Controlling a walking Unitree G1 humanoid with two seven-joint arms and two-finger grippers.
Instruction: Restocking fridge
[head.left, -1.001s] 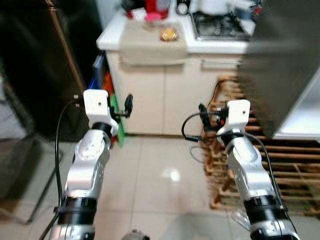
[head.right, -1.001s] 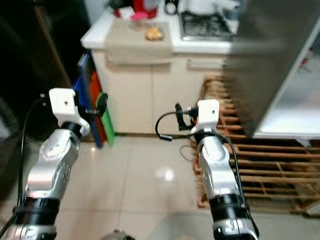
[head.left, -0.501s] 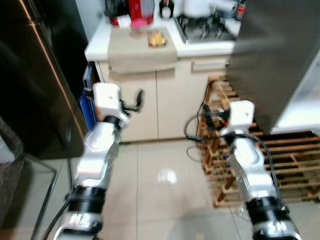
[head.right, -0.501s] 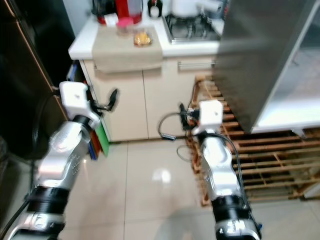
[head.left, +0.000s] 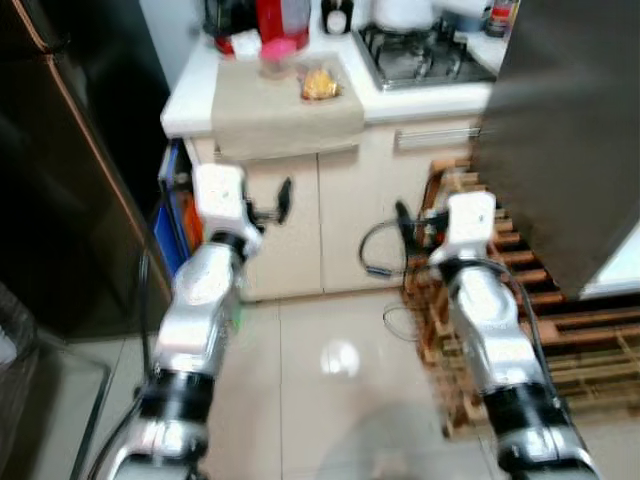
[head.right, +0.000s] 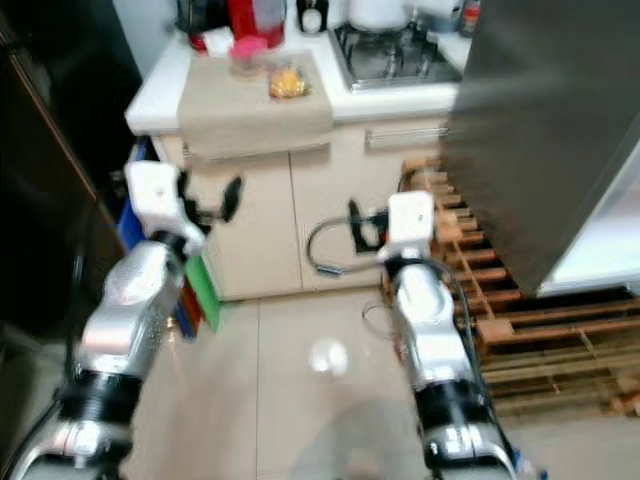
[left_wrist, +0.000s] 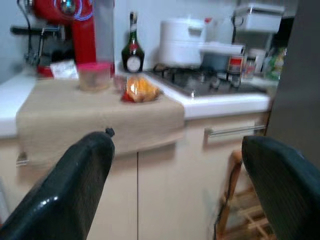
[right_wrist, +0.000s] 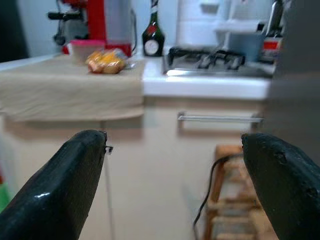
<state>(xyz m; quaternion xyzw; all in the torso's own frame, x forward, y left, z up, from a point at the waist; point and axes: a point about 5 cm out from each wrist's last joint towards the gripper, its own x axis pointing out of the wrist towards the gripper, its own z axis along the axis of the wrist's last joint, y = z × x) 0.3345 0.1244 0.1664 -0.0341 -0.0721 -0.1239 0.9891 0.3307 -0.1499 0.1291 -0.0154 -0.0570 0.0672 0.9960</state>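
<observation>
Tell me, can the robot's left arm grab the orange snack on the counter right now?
Probably not yet. The left gripper is open and empty, but it hangs in front of the cupboard, short of the counter. The snack sits farther back on the cloth. Nothing blocks it.

Probably a home kitchen: gas hob (head.left: 425, 55), cream cupboards (head.left: 345, 220).

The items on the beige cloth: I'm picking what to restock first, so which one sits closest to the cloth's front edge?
The orange food packet. It lies forward on the beige cloth, nearer the stove side, while the pink-lidded tub sits farther back.
</observation>
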